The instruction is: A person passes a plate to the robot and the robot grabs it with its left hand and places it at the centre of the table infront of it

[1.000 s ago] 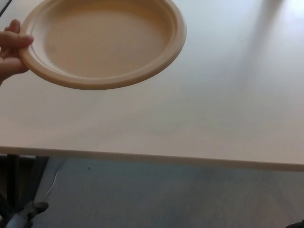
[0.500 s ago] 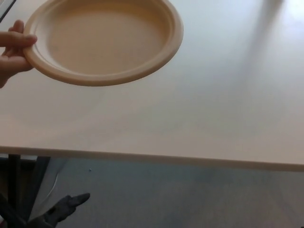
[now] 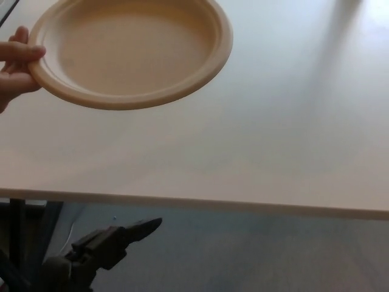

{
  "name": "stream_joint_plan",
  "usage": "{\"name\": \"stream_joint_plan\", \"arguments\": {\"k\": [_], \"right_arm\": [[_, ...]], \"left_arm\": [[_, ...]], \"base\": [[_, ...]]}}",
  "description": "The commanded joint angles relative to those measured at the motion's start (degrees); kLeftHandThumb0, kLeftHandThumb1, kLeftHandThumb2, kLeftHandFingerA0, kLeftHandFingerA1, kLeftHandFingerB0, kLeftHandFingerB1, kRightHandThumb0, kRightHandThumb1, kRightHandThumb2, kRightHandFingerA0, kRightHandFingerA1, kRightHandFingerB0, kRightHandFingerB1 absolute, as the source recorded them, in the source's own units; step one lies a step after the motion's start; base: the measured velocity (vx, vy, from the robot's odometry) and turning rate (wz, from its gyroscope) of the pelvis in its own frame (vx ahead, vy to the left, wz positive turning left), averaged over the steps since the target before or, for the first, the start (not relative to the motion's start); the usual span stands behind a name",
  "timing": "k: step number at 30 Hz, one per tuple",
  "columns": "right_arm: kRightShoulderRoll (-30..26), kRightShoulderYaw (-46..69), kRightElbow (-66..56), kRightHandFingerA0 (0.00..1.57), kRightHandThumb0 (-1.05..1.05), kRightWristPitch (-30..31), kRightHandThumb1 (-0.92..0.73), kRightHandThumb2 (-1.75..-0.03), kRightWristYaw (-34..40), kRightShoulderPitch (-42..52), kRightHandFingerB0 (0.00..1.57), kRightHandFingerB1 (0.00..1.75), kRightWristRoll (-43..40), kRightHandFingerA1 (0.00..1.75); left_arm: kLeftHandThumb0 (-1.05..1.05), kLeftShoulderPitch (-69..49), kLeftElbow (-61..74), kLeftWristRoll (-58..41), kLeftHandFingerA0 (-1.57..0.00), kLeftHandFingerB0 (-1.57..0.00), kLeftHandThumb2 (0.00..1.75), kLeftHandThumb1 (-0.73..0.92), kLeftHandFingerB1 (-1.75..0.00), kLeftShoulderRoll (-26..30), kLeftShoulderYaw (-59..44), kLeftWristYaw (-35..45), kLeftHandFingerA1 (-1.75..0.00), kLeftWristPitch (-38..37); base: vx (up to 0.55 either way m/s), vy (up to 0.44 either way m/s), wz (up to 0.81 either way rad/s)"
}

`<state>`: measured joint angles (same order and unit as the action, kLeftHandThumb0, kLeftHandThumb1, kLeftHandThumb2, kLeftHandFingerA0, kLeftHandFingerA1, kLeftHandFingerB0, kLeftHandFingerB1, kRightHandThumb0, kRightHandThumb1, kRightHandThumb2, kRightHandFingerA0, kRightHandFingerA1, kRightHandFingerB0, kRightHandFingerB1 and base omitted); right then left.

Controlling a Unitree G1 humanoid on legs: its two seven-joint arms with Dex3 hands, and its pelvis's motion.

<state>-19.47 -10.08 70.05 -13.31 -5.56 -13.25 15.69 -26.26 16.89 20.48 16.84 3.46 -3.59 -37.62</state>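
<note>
A round tan plate [image 3: 130, 48] hangs over the far left of the pale table [image 3: 255, 146]. A person's hand [image 3: 15, 64] at the left edge of the head view pinches its rim. My left hand [image 3: 106, 246] shows at the bottom left, below the table's front edge and well short of the plate. It is open, with a finger stretched out to the right and nothing in it. My right hand is out of the picture.
The table's front edge [image 3: 194, 204] runs across the lower part of the view, with grey floor [image 3: 255, 255] beneath it. A dark table leg [image 3: 18, 231] stands at the lower left, beside my left hand.
My left hand has risen and moved right from the bottom left corner, and more of it shows now. The plate has barely shifted in the person's hand.
</note>
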Motion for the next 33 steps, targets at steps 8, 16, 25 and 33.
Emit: {"name": "stream_joint_plan", "arguments": {"k": [8, 16, 25, 33], "right_arm": [[-1.8, -0.6, 0.9, 0.33, -0.70, 0.1, -0.79, -0.64, -0.7, 0.5, 0.31, 0.44, 0.7, 0.55], [-1.9, -0.7, 1.0, 0.31, -0.69, 0.1, -0.80, -0.64, -0.9, 0.2, 0.32, 0.44, 0.7, 0.54], [-2.1, -0.7, 0.9, 0.33, -0.71, 0.2, -0.80, -0.64, -1.7, -1.3, 0.33, 0.46, 0.7, 0.57], [-2.3, -1.0, 1.1, 0.34, -0.73, 0.4, -0.81, -0.64, -2.1, -1.5, 0.34, 0.45, 1.1, 0.56]], "left_arm": [[-0.70, 2.3, 21.3, 8.9, -0.27, -0.22, 0.83, 0.52, -0.42, -10.9, -9.7, -7.0, -0.47, -15.4], [-0.68, 9.1, 21.1, 10.8, -0.31, -0.29, 0.59, 0.58, -0.32, -12.9, -12.4, -6.2, -0.34, -14.6], [-0.71, 17.6, 22.0, 15.8, -0.19, -0.23, 0.80, 0.50, -0.43, -14.8, -17.0, -7.0, -0.40, -12.1], [-0.78, 26.1, 19.8, 21.0, 0.00, -0.09, 0.87, 0.54, -0.42, -11.1, -19.7, -3.4, -0.35, -4.4]], "base": [[0.00, 0.000, 0.00], [0.00, 0.000, 0.00], [0.00, 0.000, 0.00], [0.00, 0.000, 0.00]]}}
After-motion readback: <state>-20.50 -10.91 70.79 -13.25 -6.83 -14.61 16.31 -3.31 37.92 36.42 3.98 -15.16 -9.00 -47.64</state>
